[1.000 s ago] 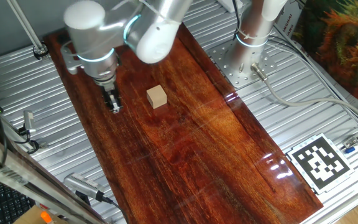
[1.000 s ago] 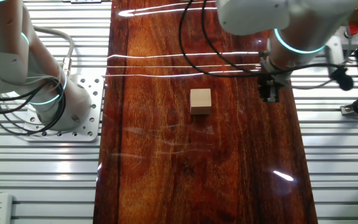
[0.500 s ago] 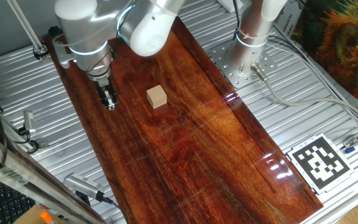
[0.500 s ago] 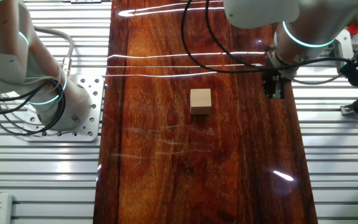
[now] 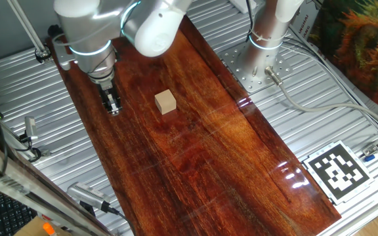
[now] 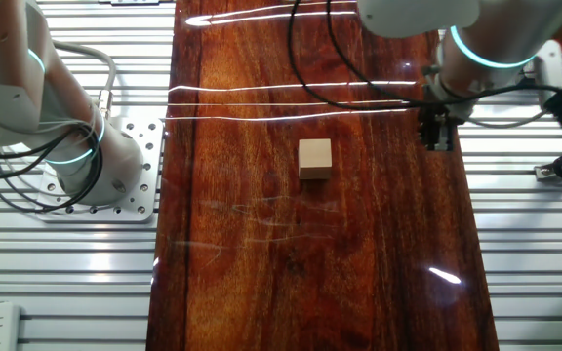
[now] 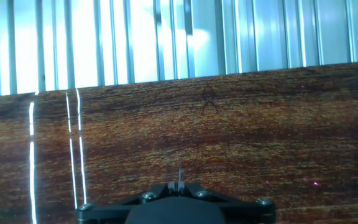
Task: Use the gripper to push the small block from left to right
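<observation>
The small block (image 5: 165,101) is a pale tan wooden cube resting on the dark red wooden board (image 5: 195,151); it also shows in the other fixed view (image 6: 314,157). My gripper (image 5: 113,107) is a narrow black tip pointing down, fingers pressed together, hovering low over the board to the left of the block with a clear gap between them. In the other fixed view the gripper (image 6: 437,139) sits near the board's right edge. In the hand view the gripper (image 7: 179,177) shows shut, over bare wood; the block is out of that view.
A white upright post on a round perforated base (image 5: 262,39) stands beyond the board. A black-and-white printed marker (image 5: 338,169) lies at the right. Ribbed metal table (image 5: 18,92) surrounds the board. Cables run by the post.
My gripper has moved away from the block toward the board's edge, widening the gap. The block has not moved.
</observation>
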### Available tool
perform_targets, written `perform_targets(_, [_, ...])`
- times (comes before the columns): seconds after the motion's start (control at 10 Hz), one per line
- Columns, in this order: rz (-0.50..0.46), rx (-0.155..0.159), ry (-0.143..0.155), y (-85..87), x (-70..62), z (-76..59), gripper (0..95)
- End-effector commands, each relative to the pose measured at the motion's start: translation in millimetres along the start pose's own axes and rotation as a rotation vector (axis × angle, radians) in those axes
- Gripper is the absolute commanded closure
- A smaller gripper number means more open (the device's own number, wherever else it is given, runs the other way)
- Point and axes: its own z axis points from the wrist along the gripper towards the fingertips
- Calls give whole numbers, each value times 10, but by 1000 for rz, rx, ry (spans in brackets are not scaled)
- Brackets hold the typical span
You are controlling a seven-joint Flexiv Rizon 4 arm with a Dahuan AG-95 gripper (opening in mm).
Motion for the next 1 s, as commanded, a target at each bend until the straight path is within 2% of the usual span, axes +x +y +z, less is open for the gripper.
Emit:
perform_targets(0.1, [-5, 0, -5, 0, 5, 0, 950])
perform_targets(0.5, [-2, -5, -20, 3, -3, -7, 950])
perform_targets(0.8, [33, 9, -16, 4, -3, -9, 950])
perform_targets(0.9, [71, 17, -21, 4, -3, -9, 950])
perform_targets(1.0, [93, 23, -13, 4, -3, -9, 950])
